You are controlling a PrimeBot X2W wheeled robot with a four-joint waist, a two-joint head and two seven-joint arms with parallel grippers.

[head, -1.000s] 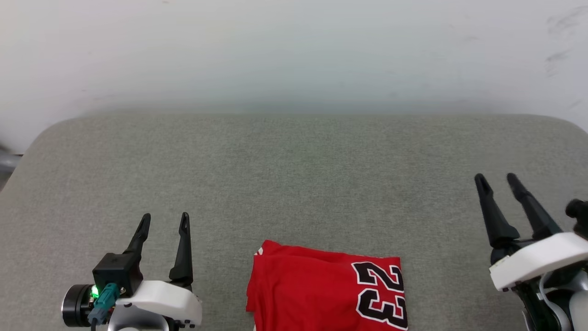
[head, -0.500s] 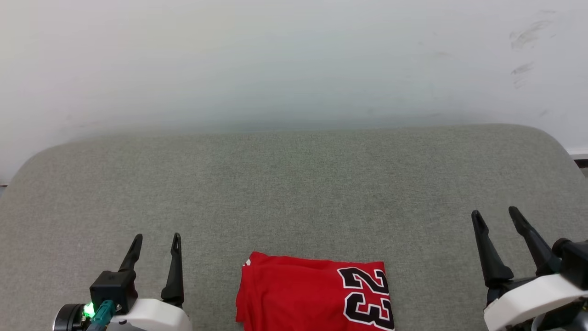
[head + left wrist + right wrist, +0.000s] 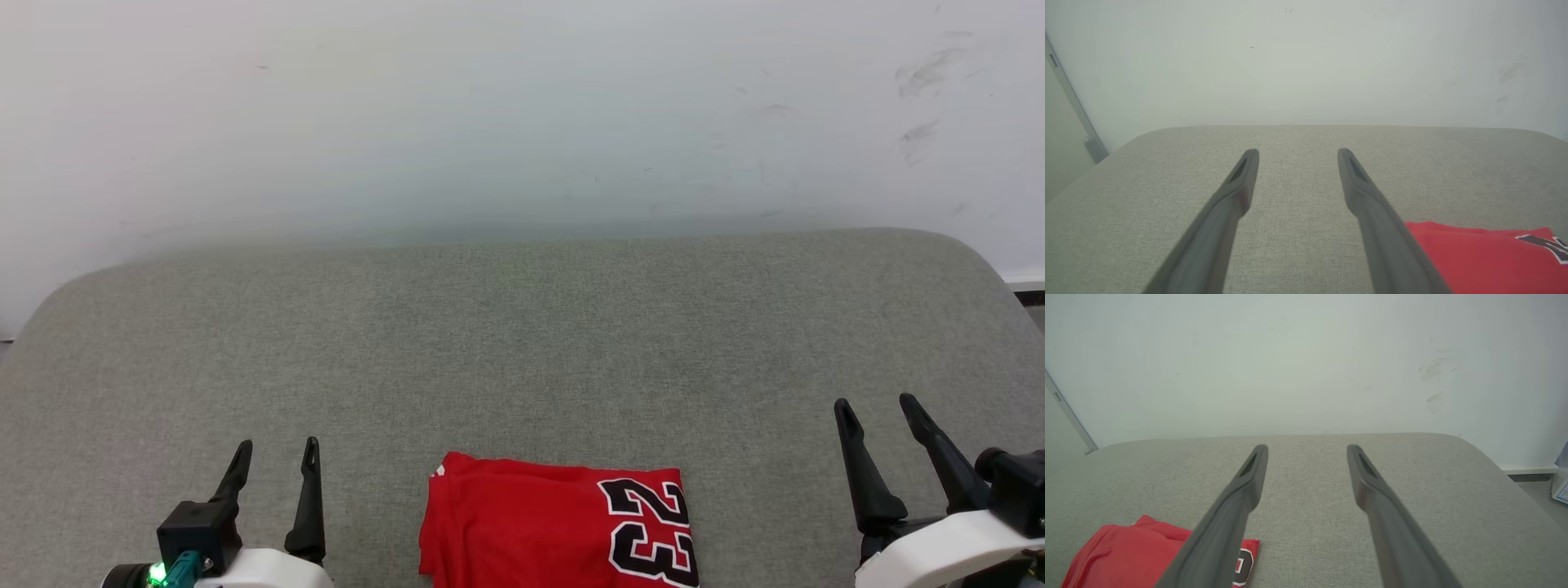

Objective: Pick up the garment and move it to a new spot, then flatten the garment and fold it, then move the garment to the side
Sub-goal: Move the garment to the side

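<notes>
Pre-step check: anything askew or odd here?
Nothing stands out. The garment lies folded flat on the grey surface between the left gripper and right gripper, both open and clear of it. Faint scuffs mark the wall.

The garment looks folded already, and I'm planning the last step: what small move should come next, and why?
Probably bring the right gripper to the garment at its right edge to grasp it. It lies folded on the grey cushion; that gripper and the left gripper stand open, clear of it, so only moving it aside seems left.
</notes>
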